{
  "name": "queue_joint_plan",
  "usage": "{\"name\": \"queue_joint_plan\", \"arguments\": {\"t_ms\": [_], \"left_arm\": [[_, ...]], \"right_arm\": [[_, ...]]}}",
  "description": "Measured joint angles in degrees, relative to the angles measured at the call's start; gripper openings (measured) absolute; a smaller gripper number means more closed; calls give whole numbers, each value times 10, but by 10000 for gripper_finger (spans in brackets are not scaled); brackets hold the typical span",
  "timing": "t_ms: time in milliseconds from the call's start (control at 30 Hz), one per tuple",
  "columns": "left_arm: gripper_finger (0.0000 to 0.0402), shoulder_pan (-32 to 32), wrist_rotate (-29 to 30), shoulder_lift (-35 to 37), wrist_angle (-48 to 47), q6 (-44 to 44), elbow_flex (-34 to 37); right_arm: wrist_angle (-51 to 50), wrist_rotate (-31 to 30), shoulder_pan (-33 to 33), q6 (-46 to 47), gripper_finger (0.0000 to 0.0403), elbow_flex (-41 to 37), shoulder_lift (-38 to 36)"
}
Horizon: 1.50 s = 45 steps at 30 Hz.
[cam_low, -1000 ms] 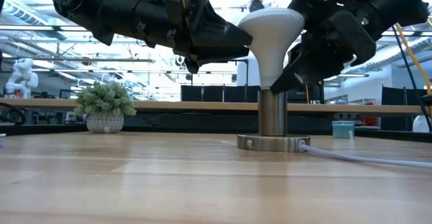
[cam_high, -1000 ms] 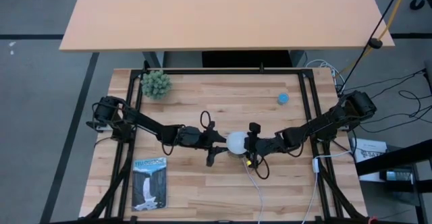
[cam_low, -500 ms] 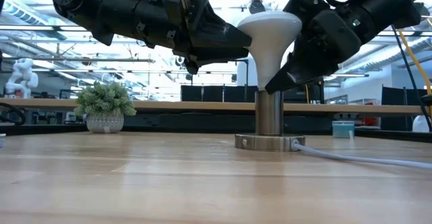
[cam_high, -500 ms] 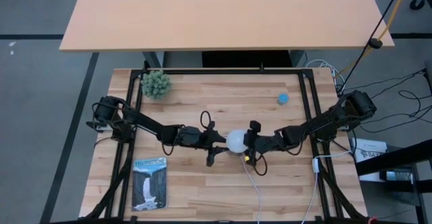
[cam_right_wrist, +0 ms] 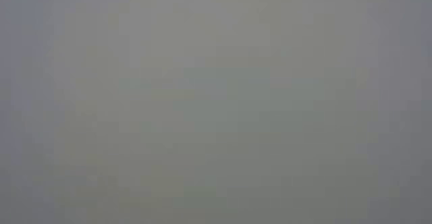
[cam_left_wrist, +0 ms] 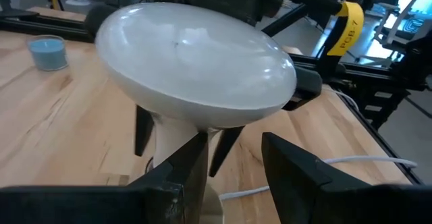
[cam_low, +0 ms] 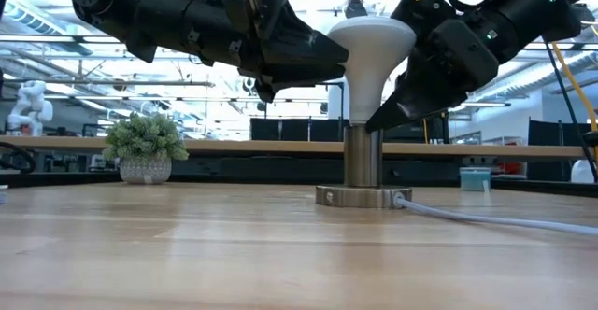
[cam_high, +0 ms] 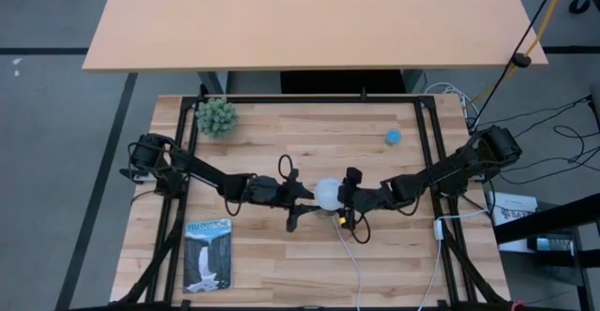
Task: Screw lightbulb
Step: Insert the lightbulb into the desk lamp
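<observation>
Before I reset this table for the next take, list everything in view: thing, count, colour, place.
Domed lightbulb: one, white, upright in the socket, table centre.
Metal socket with round base: one, silvery, table centre.
Cord: one, white, from the socket toward the near edge.
Potted plant: one, green, far left.
Small round object: one, blue, far right.
Booklet: one, dark cover, near left.
Wooden table: one, light.
Left gripper: black, beside the bulb.
Right gripper: black, at the bulb's other side.

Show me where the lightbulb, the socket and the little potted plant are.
lightbulb (cam_low: 372,44): low view, on its white dome.
socket (cam_low: 362,156): low view, on the metal stem above its round base.
potted plant (cam_high: 217,116): high view, on its green leaves.
</observation>
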State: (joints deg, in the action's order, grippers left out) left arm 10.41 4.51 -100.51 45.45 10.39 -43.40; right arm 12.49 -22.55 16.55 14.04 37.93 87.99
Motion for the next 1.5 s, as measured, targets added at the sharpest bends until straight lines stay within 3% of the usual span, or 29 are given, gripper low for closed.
{"name": "queue_joint_plan", "arguments": {"t_ms": [767, 1067, 1167, 1300, 1500], "left_arm": [[144, 0, 1, 0, -27, -10, 0], [144, -17, 4, 1, -50, -24, 0], [144, -33, 4, 24, -113, -34, -2], [144, -60, 8, 88, -302, -66, -35], [136, -119, 56, 154, -489, -186, -97]], "right_arm": [[4, 2, -7, 2, 256, 0, -3], [-53, 1, -7, 2, 256, 0, -99], [-109, 1, -7, 14, 256, 0, -146], [-208, 0, -7, 56, 256, 0, -201], [-314, 0, -7, 111, 256, 0, -238]]}}
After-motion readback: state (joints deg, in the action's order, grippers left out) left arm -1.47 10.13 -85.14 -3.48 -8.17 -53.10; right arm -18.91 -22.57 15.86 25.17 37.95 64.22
